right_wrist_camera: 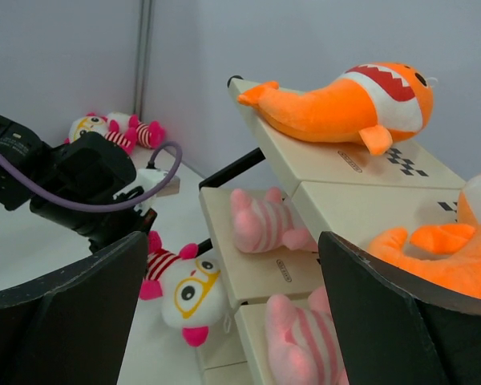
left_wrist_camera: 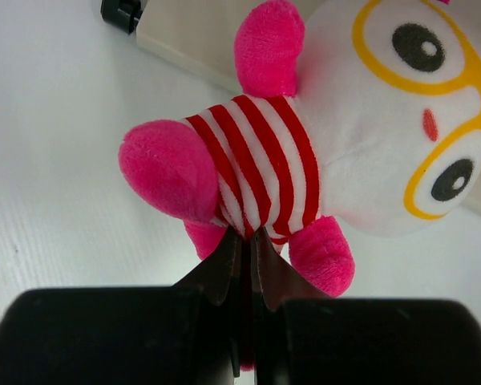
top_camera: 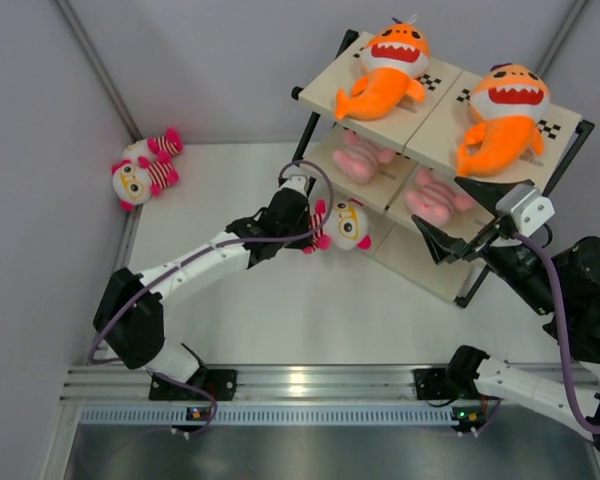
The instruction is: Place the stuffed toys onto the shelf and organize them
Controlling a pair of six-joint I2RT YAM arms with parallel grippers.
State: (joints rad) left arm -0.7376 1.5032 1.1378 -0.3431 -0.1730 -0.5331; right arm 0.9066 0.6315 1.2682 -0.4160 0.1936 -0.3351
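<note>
My left gripper [top_camera: 315,222] is shut on a white-faced doll [top_camera: 345,224] with a red-and-white striped body; it pinches the body [left_wrist_camera: 260,180] and holds the doll at the left end of the shelf's bottom board [top_camera: 420,265]. The doll also shows in the right wrist view [right_wrist_camera: 184,293]. Two orange sharks [top_camera: 385,70] [top_camera: 505,115] lie on the shelf's top boards. Two pale pink dolls [top_camera: 360,158] [top_camera: 430,195] lie on the middle boards. Two more striped dolls lie at the table's far left. My right gripper [top_camera: 460,215] is open and empty, in front of the shelf's right half.
Grey walls and a metal post [top_camera: 95,65] bound the table at the back left. The shelf's black frame leg [top_camera: 315,125] stands just behind the left gripper. A metal rail [top_camera: 300,385] runs along the near edge.
</note>
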